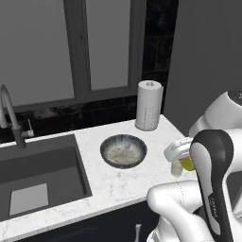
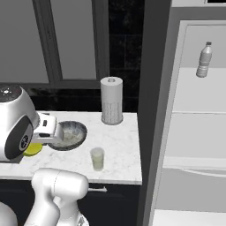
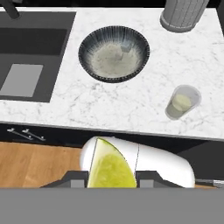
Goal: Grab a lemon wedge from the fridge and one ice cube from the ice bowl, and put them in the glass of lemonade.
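Between the claw's (image 3: 111, 180) two dark fingertips sits the lemon wedge (image 3: 109, 168), pinched by jaws closed most of the way; its lower part is cut off at the bottom of the hand view. From the left base view the arm hides most of the wedge, leaving a yellow-green sliver beside the dark joint; from the right base view a small yellow edge peeks out under the white hand. The wedge is grainy, with a pale rind edge and a curved back.

Ahead of it lies the white marbled table (image 3: 131, 109). On it stands the glass of lemonade (image 3: 182, 102), a clear straight tumbler with pale yellow liquid, near the front edge. The ice bowl (image 3: 113, 53), round, shallow and dark with a streaked rim, holds whitish contents too blurred to separate. The perforated paper-towel roll (image 1: 149, 105) stands behind. The fridge (image 2: 194, 132) stands open at the right, showing white shelves and a bottle (image 2: 204, 60).
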Robot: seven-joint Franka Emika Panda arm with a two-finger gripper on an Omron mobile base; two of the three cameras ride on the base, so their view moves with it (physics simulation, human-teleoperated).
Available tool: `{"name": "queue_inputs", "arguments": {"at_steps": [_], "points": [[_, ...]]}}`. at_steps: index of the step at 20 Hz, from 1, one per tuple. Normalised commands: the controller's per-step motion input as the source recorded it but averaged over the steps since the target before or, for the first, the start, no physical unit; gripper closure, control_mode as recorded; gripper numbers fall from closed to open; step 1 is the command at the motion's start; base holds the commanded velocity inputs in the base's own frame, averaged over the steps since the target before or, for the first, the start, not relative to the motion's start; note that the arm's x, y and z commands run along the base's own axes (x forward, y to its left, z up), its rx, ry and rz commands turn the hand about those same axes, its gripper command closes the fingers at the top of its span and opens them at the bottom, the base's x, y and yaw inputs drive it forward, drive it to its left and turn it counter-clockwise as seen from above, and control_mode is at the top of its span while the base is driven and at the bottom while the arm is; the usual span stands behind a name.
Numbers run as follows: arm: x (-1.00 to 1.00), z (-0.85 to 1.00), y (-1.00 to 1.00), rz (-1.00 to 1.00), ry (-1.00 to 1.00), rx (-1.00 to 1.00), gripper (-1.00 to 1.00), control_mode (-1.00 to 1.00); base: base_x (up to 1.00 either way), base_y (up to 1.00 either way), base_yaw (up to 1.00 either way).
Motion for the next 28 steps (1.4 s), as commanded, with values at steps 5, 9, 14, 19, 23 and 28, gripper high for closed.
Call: {"name": "queue_inputs", "arguments": {"at_steps": [5, 9, 14, 19, 23, 28], "points": [[0.36, 0.20, 0.00, 0.00, 0.33, 0.00, 1.00, -1.00, 0.12, 0.00, 0.00], [0.42, 0.47, 0.00, 0.00, 0.43, -0.06, 1.00, -1.00, 0.00, 0.00, 0.00], [0.21, 0.16, 0.05, 0.00, 0.18, -0.10, 1.00, -1.00, 0.00, 0.00, 0.00], [-0.09, -0.32, 0.01, 0.00, -0.13, -0.03, 1.00, -1.00, 0.00, 0.00, 0.00], [0.07, -0.24, -0.01, 0.00, -0.23, -0.02, 1.00, -1.00, 0.00, 0.00, 0.00], [0.53, 0.05, -0.41, 0.00, 0.05, 0.00, 1.00, -1.00, 0.00, 0.00, 0.00]]}}
